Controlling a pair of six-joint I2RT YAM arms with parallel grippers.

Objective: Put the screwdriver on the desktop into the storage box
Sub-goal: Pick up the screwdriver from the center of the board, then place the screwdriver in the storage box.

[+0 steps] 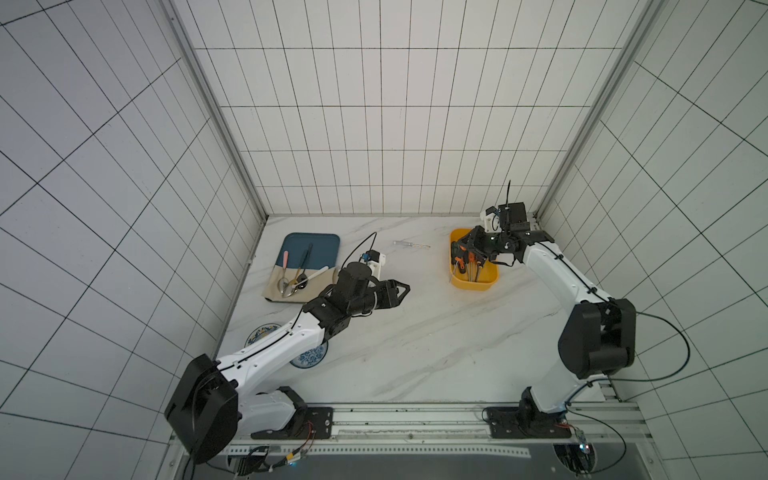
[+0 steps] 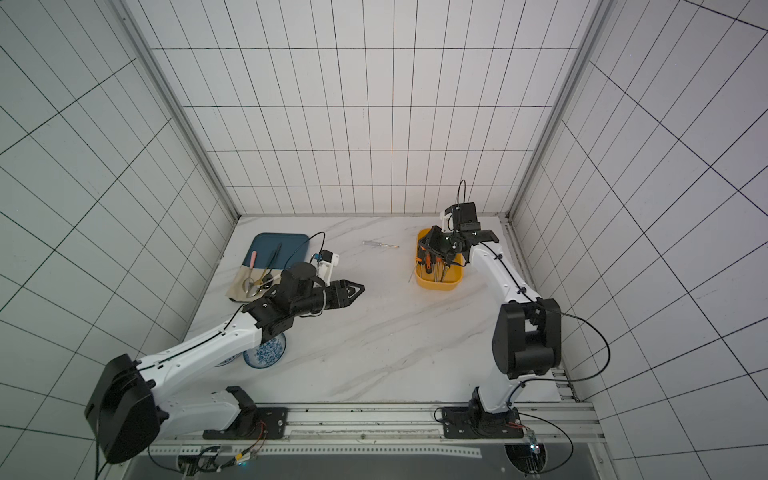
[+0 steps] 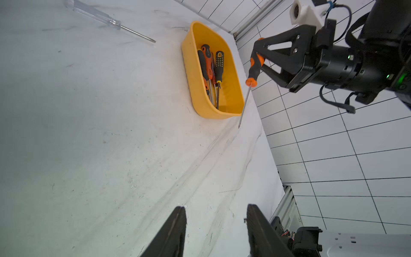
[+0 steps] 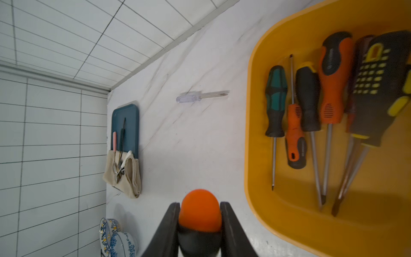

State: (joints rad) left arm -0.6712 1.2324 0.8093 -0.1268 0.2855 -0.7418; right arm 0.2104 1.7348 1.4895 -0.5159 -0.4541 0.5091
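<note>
1. Desktop (image 1: 415, 332): white, grey-veined; both my arms reach over it.
2. Storage box (image 1: 487, 277): yellow, far right; several screwdrivers lie inside.
3. My left gripper (image 3: 216, 222): fingers spread with nothing between them, over bare desktop, well apart from the box.
4. My right gripper (image 4: 200, 205): fingers pinch the handle of the orange-and-black screwdriver (image 3: 255, 66). It is raised at the box's rim facing the blue tray (image 1: 316, 245), shaft slanting down, tip outside the wall.
5. Clear-handled screwdriver (image 1: 411, 244): flat on the desktop between tray and box, apart from both grippers.

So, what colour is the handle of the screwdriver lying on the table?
Clear, colourless; the screwdriver shows best in the left wrist view.
</note>
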